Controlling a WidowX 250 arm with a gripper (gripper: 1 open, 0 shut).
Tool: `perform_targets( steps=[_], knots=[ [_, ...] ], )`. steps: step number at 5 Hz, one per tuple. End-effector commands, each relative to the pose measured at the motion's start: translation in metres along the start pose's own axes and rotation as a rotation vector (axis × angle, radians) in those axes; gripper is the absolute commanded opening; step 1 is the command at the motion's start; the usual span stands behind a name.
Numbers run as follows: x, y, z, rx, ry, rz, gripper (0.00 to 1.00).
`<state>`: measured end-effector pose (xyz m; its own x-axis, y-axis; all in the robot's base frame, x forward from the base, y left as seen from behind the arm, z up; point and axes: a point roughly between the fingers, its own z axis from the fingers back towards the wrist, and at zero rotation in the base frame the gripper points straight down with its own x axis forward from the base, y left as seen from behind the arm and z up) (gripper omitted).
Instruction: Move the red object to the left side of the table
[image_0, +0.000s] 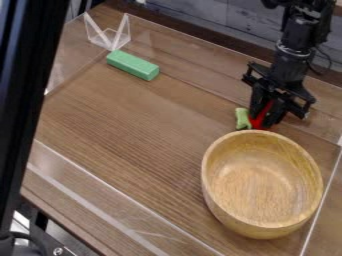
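The red object (259, 120) sits on the table (147, 130) at the right, just behind the wooden bowl. Only a thin strip of its red shows between the black fingers, with its light green piece (241, 119) sticking out to the left. My gripper (273, 113) points straight down over it and is shut on the red object, its fingers squeezed close together. The object still rests at table level.
A large wooden bowl (262, 182) stands at the front right, close to the gripper. A flat green block (132, 65) lies at the back left. Low clear plastic walls (107, 32) edge the table. A dark post (27, 90) crosses the left of the view.
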<state>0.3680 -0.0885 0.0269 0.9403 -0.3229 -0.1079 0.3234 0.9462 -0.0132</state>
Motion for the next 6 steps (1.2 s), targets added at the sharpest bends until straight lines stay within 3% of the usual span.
perform_targets(
  steps=[1,3,6],
  knots=[
    [0.007,-0.003,0.008,-0.006,-0.056,0.003,0.00],
    [0.006,-0.002,0.004,-0.012,-0.053,0.009,0.00],
    [-0.010,0.010,0.052,-0.013,-0.148,0.024,0.00]
  ],
)
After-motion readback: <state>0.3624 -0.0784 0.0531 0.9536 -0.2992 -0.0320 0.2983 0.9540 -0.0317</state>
